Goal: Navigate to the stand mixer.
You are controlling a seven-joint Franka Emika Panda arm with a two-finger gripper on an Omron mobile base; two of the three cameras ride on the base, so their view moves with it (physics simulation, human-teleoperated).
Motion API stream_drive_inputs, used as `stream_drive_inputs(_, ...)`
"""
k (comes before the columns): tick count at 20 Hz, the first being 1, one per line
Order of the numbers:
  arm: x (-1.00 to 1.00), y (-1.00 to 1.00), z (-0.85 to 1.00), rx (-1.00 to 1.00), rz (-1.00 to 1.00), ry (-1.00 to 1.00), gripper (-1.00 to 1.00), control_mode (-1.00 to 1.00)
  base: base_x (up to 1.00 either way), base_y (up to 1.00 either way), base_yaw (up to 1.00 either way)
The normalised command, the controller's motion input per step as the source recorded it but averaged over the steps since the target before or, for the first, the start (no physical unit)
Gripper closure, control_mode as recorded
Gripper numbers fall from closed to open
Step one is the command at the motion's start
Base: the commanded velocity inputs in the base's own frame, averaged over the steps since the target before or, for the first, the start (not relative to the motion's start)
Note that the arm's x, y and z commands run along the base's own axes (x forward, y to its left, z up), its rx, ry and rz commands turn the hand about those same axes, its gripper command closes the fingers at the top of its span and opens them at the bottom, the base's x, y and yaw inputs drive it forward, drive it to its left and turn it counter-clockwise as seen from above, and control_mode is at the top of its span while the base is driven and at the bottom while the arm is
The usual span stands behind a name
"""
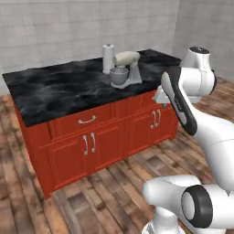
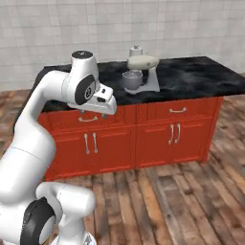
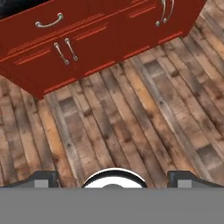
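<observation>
Mixer in sight, floor left to cross

You had the stand mixer (image 1: 124, 68) ahead on the black-topped red table (image 1: 55, 91), toward its near edge, just beside a white canister (image 1: 108, 58). A stretch of wood floor (image 3: 131, 122) lay between your base and the cabinet doors, so I judged the drive partly done. The claw (image 3: 113, 178) held nothing; it was wide open.
</observation>
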Motion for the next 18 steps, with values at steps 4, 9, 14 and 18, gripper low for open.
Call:
stream_drive_inputs(4, 0.00, 0.00, 0.00, 0.00, 0.00, 0.00, -1.00, 1.00, 0.00, 0.10, 0.94)
stream_drive_inputs(9, 0.00, 0.00, 0.00, 0.00, 0.00, 0.00, -1.00, 1.00, 0.01, 0.06, 0.15)
stream_drive_inputs(14, 0.00, 0.00, 0.00, 0.00, 0.00, 0.00, -1.00, 1.00, 0.36, -0.95, 0.08)
stream_drive_inputs(18, 0.00, 0.00, 0.00, 0.00, 0.00, 0.00, -1.00, 1.00, 0.72, -1.00, 0.07)
